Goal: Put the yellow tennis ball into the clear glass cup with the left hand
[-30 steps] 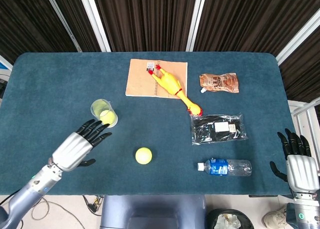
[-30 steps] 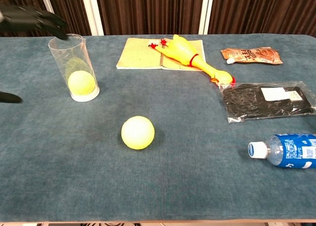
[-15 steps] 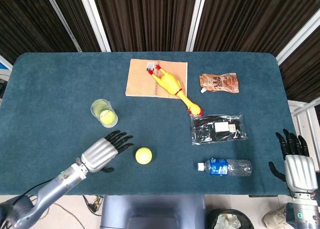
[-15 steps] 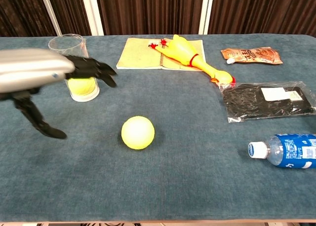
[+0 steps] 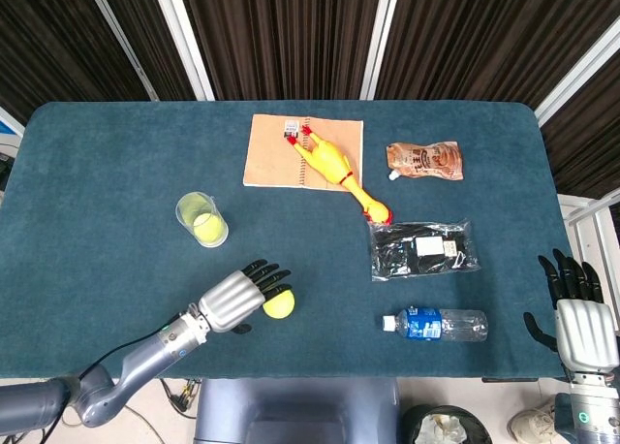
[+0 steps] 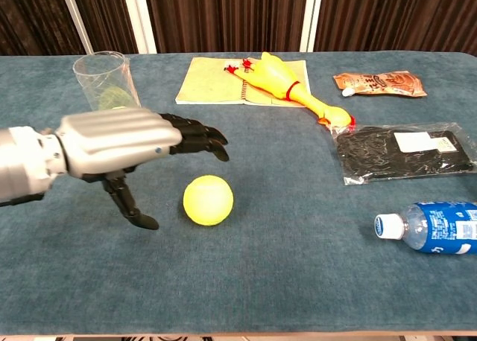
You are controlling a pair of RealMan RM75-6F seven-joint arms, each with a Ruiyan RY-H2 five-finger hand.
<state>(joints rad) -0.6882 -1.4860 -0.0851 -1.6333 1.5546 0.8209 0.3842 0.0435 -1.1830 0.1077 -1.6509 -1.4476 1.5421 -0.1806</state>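
Swinging rightward from beside the clear glass cup [image 5: 201, 219], the left hand [image 5: 239, 299] now hovers just above the yellow tennis ball [image 6: 208, 199], fingers spread wide, thumb hanging down beside it, holding nothing. That ball lies on the table [image 5: 116, 173]; another sits inside the cup. The right hand [image 5: 582, 326] rests open at the table's edge.

Bright, even overhead light, soft faint shadows, both views sharp, no glare.
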